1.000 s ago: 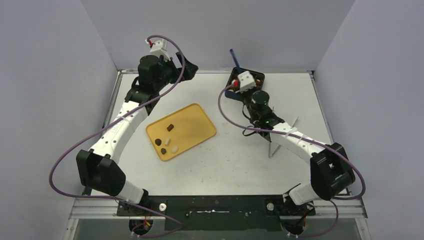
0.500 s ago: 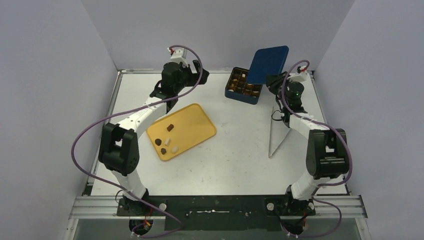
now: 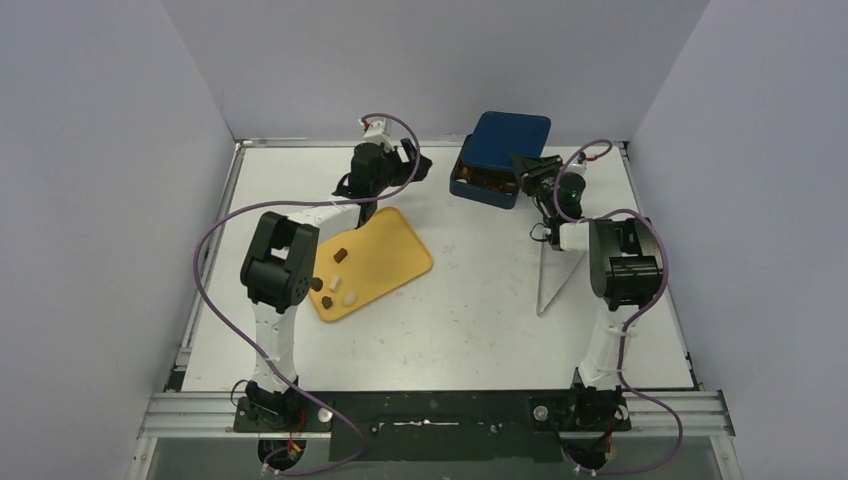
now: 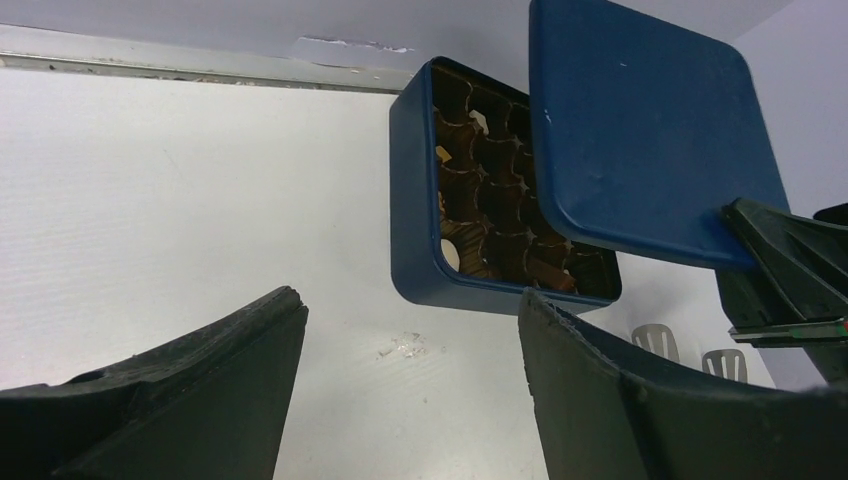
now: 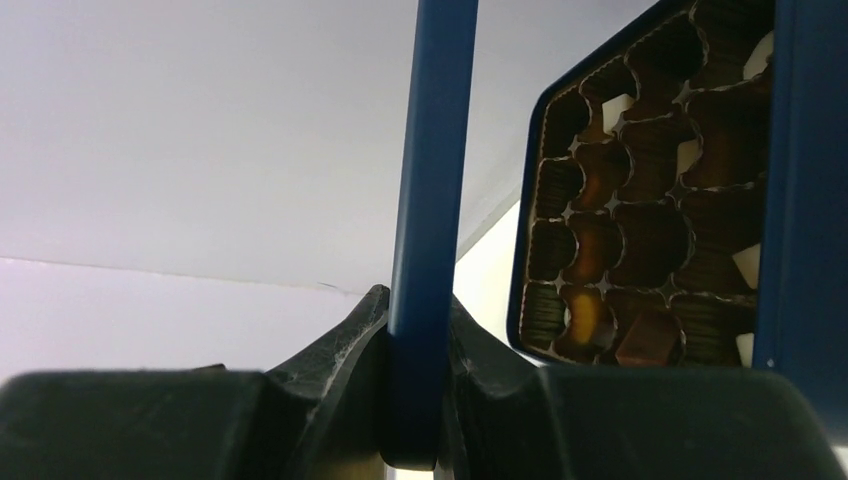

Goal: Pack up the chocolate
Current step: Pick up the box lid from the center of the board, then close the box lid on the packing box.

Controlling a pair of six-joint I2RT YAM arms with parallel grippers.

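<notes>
Chocolate [image 3: 340, 254] first: a handful of loose pieces sit on the yellow tray [image 3: 385, 245], behind the left gripper [image 4: 410, 305], back toward that arm's base. Many more are nested in the cups of the dark blue box [image 4: 412, 200], straight ahead of those left fingers and a touch to their right. The left fingers are spread wide with nothing between them, only bare table [image 4: 200, 200] showing in the gap.

These pieces look tiny, light and rigid, and I'd expect the rounded ones to be slick enough to squirt out of a pinch. My call is to take each one low across its flatter sides, with the fingertips only and a gentle squeeze.

Over on the other side, the right gripper [image 5: 418, 298] is clamped hard on the rim of the lid [image 3: 512, 135]. The thin blue edge runs up from between its fingers. The box's filled cups are just beyond those fingers, and the lid hangs partly over them.
</notes>
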